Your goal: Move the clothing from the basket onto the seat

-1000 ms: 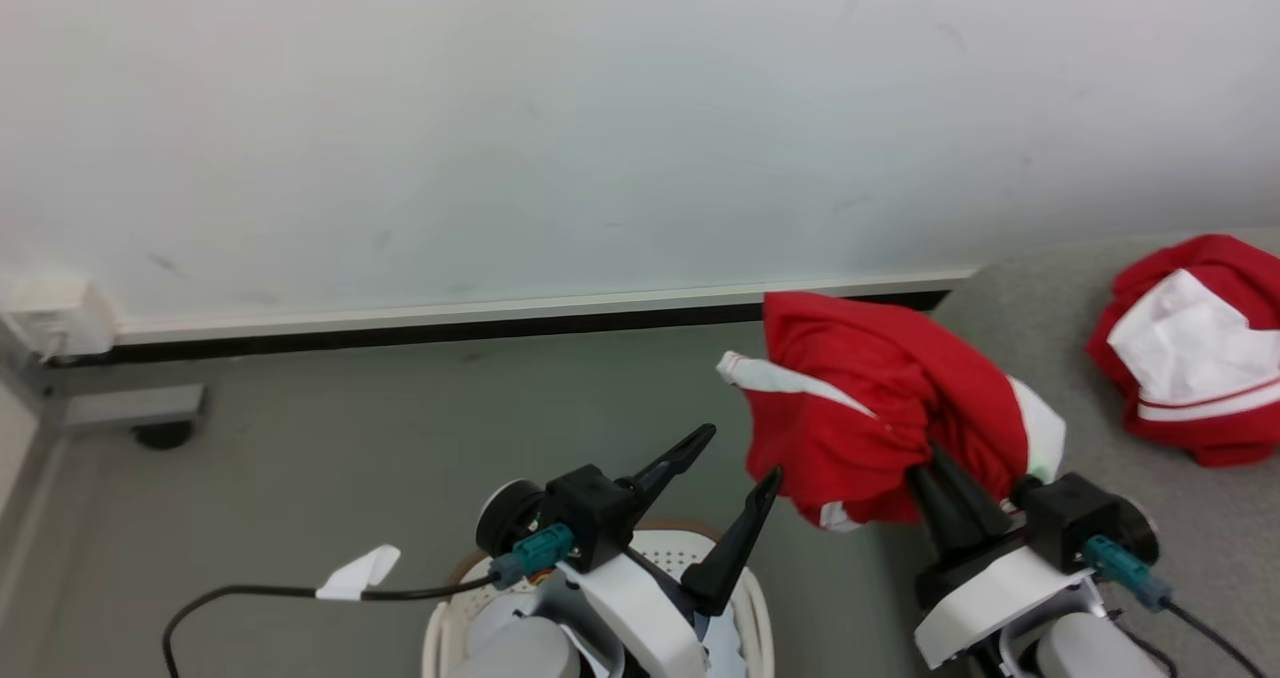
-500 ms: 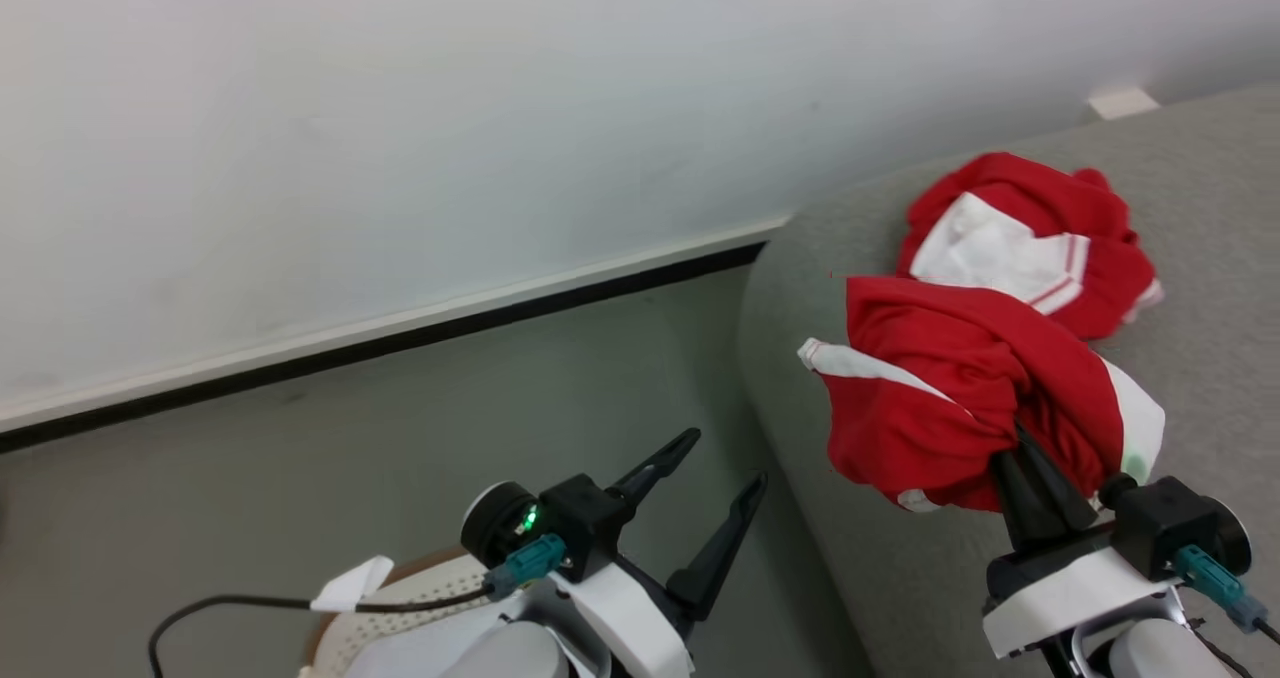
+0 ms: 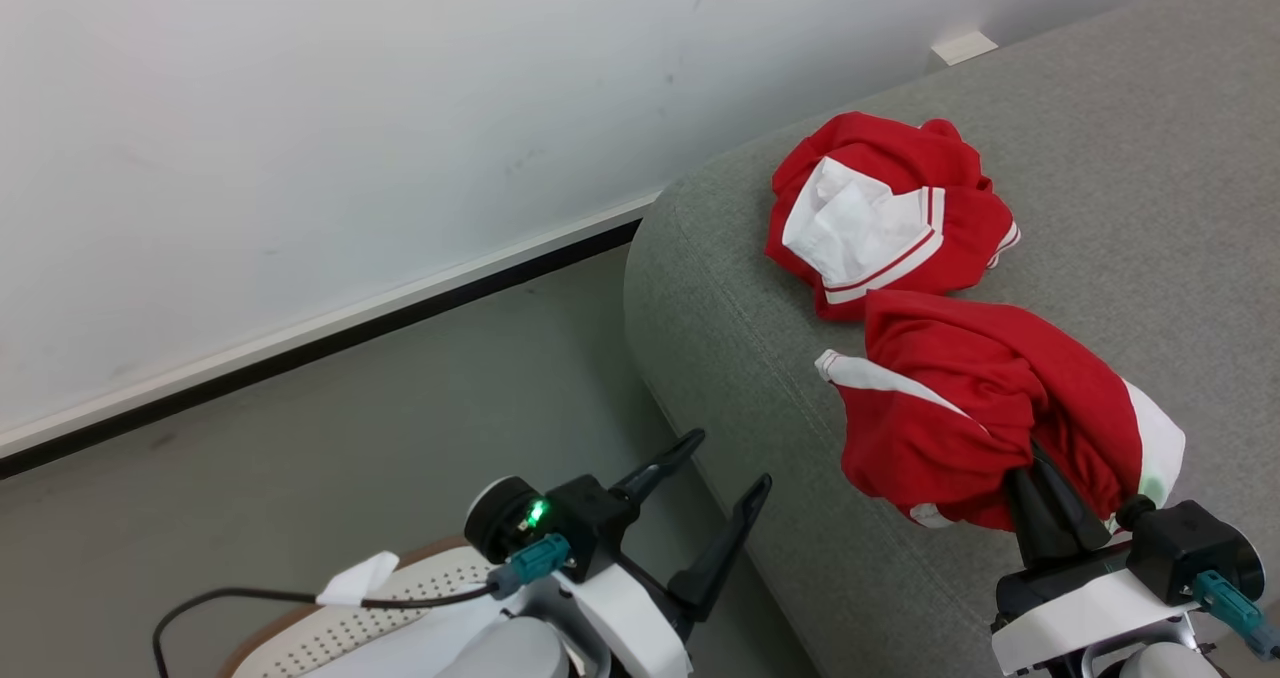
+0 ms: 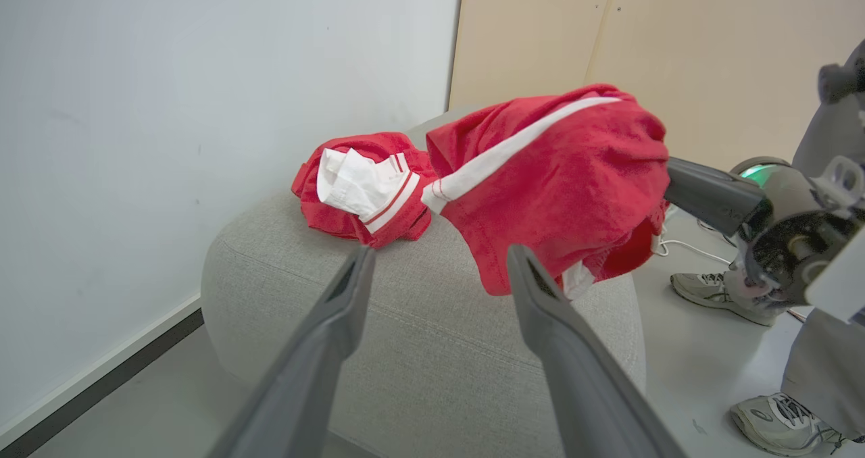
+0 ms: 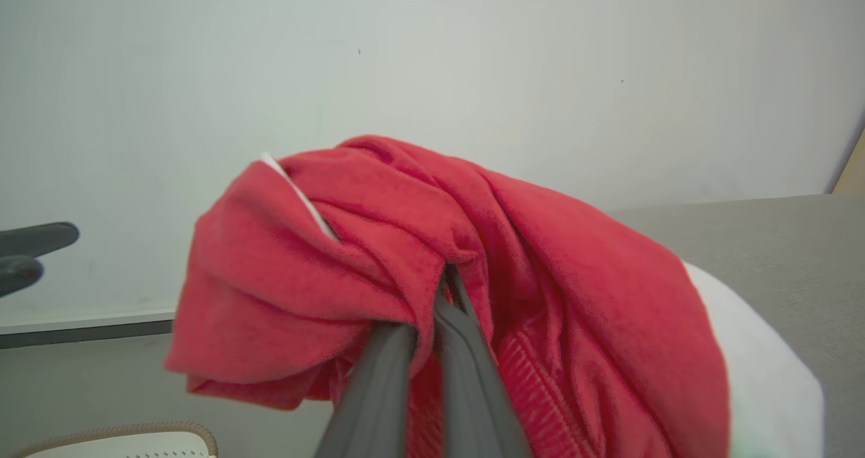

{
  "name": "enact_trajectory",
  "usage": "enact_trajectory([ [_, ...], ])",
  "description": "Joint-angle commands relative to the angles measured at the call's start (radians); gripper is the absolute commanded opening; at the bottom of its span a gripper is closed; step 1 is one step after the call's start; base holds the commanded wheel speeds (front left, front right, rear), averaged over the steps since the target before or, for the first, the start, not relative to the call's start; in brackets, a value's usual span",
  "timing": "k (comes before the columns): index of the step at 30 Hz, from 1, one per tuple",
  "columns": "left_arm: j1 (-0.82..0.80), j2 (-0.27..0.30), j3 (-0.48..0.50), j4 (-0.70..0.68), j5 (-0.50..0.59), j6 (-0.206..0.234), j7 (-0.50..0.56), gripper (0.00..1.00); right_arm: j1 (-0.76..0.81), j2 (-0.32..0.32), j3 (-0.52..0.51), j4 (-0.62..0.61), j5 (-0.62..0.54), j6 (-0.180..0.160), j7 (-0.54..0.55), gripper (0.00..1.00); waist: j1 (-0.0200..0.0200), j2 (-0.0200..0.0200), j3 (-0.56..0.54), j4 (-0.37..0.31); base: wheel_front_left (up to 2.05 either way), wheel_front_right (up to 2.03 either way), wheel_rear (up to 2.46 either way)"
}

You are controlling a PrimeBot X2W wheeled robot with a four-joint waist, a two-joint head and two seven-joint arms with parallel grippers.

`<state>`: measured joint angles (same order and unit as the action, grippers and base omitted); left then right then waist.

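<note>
Closure on cloth is shown by the right gripper [image 3: 1040,480]: its two dark fingers are pressed together with a bunched fold of the held garment [image 3: 960,408] pinched between them. In the right wrist view the fabric [image 5: 419,242] is seen draped over and around the fingertips, hanging on both sides.

The garment is judged to be light, soft and limp. No shape is held by it, so a thick gathered fold is the place to be gripped. A single thin layer or the white striped trim could be pulled out of the grip. Nothing fragile is involved, and release can be made with little care.

Below and beyond the gripper, the garment is carried over the seat [image 3: 1100,158], near its rounded front corner. Whether the lowest hem touches the upholstery cannot be told.

Just past it, a second garment [image 3: 880,213] lies crumpled on the seat, with a white panel turned upward. The two pieces are close together, perhaps touching.

The left gripper [image 3: 728,460] is held spread and empty, off the seat's edge above the floor. The basket [image 3: 400,598] is seen under the left arm.
</note>
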<state>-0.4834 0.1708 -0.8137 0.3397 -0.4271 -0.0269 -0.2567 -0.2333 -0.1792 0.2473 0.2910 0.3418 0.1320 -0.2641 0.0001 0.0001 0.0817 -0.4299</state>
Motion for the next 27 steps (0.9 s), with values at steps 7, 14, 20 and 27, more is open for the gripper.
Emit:
enact_trajectory([
  [7,-0.008,0.004,-0.001,0.01,0.021,-0.008,-0.007,1.0,0.011,0.002,-0.018,-0.016,-0.013,-0.002,0.0,0.0,-0.0001,-0.0001,0.012,-0.003,0.0,0.0,0.0],
  [14,-0.021,0.013,-0.005,0.001,0.025,-0.013,-0.007,1.0,-0.034,-0.031,-0.067,-0.047,-0.012,-0.003,0.0,0.0,-0.0001,-0.0001,0.055,0.022,0.0,0.0,0.0],
  [20,-0.031,0.026,-0.011,-0.009,0.027,-0.022,-0.007,1.0,-0.111,-0.101,-0.098,-0.025,0.063,-0.003,0.009,0.0,-0.0001,-0.0001,0.1,0.051,0.0,0.0,0.0],
  [27,-0.065,0.054,-0.003,-0.033,0.032,-0.024,0.007,1.0,-0.263,-0.213,-0.099,0.061,0.202,-0.003,0.084,0.0,-0.0001,-0.0001,0.193,0.101,0.0,0.0,0.0],
])
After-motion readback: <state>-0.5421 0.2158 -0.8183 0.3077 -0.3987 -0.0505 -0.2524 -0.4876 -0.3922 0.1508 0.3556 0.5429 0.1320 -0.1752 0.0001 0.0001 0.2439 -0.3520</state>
